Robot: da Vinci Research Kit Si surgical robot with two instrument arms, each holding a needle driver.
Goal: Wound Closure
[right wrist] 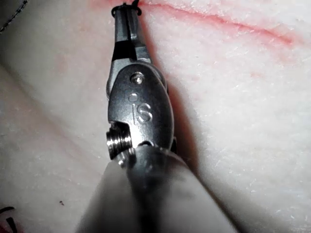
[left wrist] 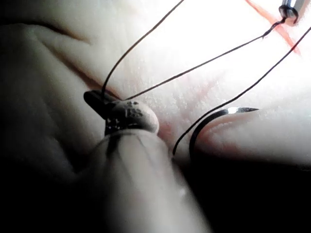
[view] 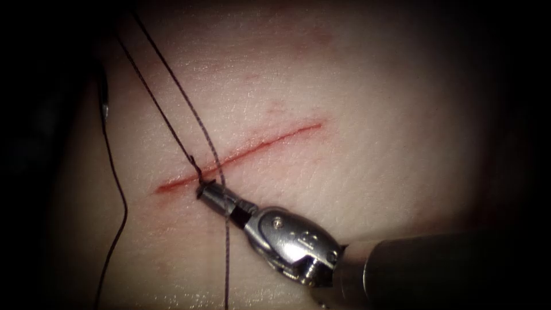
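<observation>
My right tool comes in from the lower right, its jaws shut on the thread right at the knot near the left end of the cut. The same grip shows in the right wrist view. Two strands run up and left, only one of them from the knot. My left tool is shut on those strands away from the cut. The curved needle lies free on the tissue beside the left tool, held by neither tool and not in the tissue. It rests at the tissue's left edge, left of the cut.
One strand hangs across the right tool down toward the front. Another strand trails from the needle down the left side. The right tool's shaft crosses the lower right. Faint red fluid marks the tissue around the cut.
</observation>
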